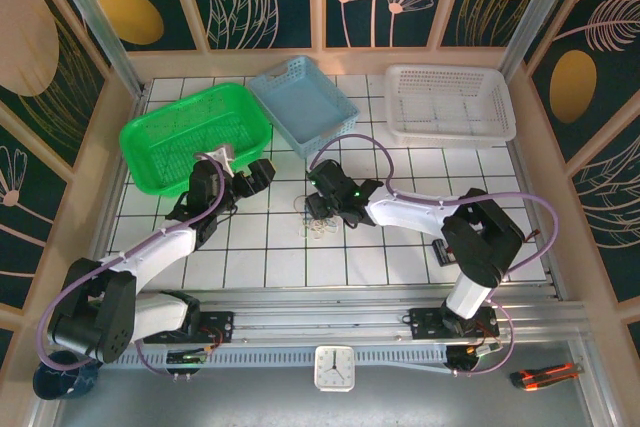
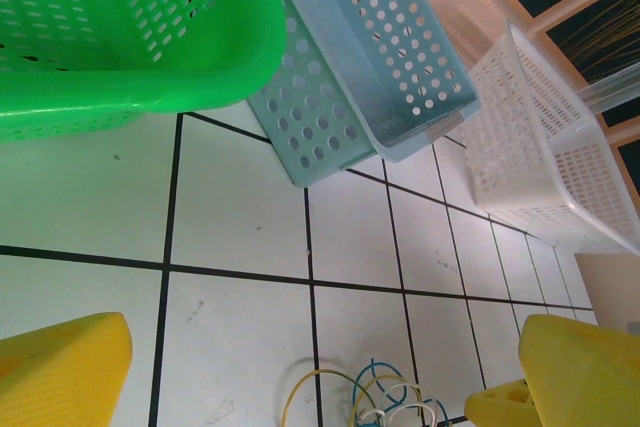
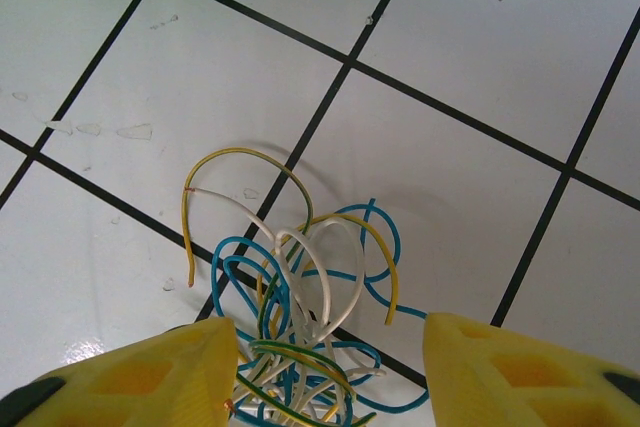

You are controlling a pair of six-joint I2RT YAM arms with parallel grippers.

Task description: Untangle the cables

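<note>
The cables (image 1: 318, 219) lie in a small tangled clump of thin blue, white and yellow-green wires on the white gridded table. In the right wrist view the cables (image 3: 300, 297) loop up between my two yellow fingers. My right gripper (image 3: 330, 377) is open and straddles the lower part of the clump, with each pad apart from the wires' main loops. From above, my right gripper (image 1: 322, 202) hovers just behind the clump. My left gripper (image 1: 245, 175) stands wide open near the green basket. Its view catches the tops of the cables (image 2: 385, 397) at the bottom edge.
A green basket (image 1: 133, 147), a blue basket (image 1: 285, 122) and a white basket (image 1: 450, 137) line the back of the table. The green basket (image 2: 150, 57) sits close in front of my left gripper. A clock (image 1: 332, 367) and a cutter (image 1: 545, 375) lie beyond the near rail.
</note>
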